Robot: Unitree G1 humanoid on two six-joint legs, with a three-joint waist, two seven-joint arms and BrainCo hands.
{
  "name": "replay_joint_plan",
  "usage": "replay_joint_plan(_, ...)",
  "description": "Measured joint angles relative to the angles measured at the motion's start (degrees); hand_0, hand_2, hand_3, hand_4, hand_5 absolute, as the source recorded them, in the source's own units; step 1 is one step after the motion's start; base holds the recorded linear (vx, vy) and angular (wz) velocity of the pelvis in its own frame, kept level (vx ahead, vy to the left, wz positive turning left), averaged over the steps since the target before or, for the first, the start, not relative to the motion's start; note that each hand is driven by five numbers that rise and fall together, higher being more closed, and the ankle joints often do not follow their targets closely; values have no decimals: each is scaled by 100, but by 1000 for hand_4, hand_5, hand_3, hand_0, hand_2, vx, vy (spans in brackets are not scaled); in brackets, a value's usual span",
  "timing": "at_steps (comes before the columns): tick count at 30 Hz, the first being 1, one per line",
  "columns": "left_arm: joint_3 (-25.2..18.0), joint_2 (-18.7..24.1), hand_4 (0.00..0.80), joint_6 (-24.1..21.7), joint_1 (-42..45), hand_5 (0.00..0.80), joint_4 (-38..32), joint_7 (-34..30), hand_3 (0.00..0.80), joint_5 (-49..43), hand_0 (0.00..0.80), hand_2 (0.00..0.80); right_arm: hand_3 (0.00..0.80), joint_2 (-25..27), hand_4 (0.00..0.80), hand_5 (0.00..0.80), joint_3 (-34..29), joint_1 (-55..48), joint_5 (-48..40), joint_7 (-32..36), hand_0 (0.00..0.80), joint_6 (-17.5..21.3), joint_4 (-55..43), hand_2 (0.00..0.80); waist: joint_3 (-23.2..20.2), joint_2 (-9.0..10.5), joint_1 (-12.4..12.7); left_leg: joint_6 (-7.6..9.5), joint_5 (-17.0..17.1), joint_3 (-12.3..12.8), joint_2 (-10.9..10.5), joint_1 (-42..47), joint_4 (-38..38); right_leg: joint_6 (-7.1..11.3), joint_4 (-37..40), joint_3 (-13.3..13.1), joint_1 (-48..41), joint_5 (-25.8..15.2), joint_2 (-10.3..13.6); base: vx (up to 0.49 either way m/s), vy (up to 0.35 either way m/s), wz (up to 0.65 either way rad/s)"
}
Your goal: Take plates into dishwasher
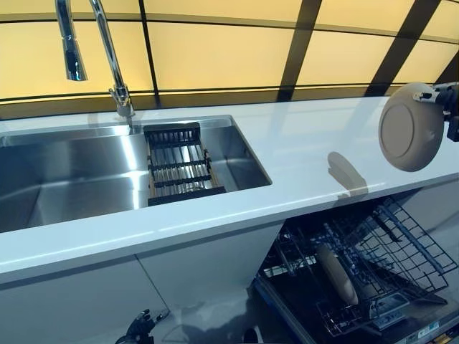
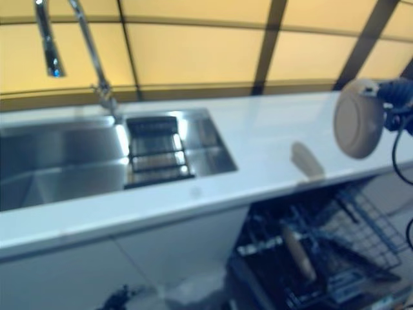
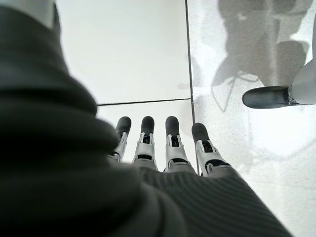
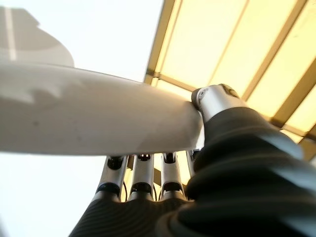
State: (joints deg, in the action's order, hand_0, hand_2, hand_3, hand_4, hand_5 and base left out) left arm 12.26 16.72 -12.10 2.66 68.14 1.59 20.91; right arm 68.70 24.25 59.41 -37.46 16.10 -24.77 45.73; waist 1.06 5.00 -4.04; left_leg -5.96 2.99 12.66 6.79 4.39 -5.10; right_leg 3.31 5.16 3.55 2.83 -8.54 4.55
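Holding a beige plate [image 1: 410,127] on edge in our right hand [image 1: 448,100], we have it lifted clear of the white countertop [image 1: 301,154], not yet out past the counter's front edge or above the open dishwasher [image 1: 358,279]. Our right wrist view shows the thumb [image 4: 217,101] pressed on one face of the plate and the fingers [image 4: 142,173] running behind the other, so the hand pinches the rim. One plate [image 1: 337,274] already stands upright in the lower rack [image 1: 401,251], so part of the job looks done. What we judge is left: lowering the held plate and slotting it between the tines near the one already racked. We see no further plates on the countertop or in the sink [image 1: 86,179], where only a dark drain rack [image 1: 179,165] sits. Our left hand [image 3: 163,143] hangs low by the cabinet front, fingers straight and holding nothing
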Motion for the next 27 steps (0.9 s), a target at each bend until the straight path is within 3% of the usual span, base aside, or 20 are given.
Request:
replay_joint_plan(12,-255,1,0,43,21,0,103,-115,0,15,0,0,800,177,800,800,-1170,-1721,555,752,800,-103,17,800,-3,-43,-213,-8,-39,158,11,2,19,3,-1,-150,85,-3,-39,-1,-13,-7)
replay_joint_plan(20,-273,-9,0,34,-36,0,100,-157,0,26,0,0,800,174,800,800,-2113,-2937,526,1038,800,-146,-88,800,119,-248,-309,2,-87,253,5,1,1,14,0,-234,137,-11,-43,-19,-1,-5)
replay_joint_plan(27,-315,-51,0,19,-37,0,103,-174,0,25,0,0,800,-24,800,800,-2361,-3708,653,1207,800,-95,-296,800,254,-291,-425,2,-99,276,9,3,0,14,1,-260,148,-11,-49,-32,-14,-2)
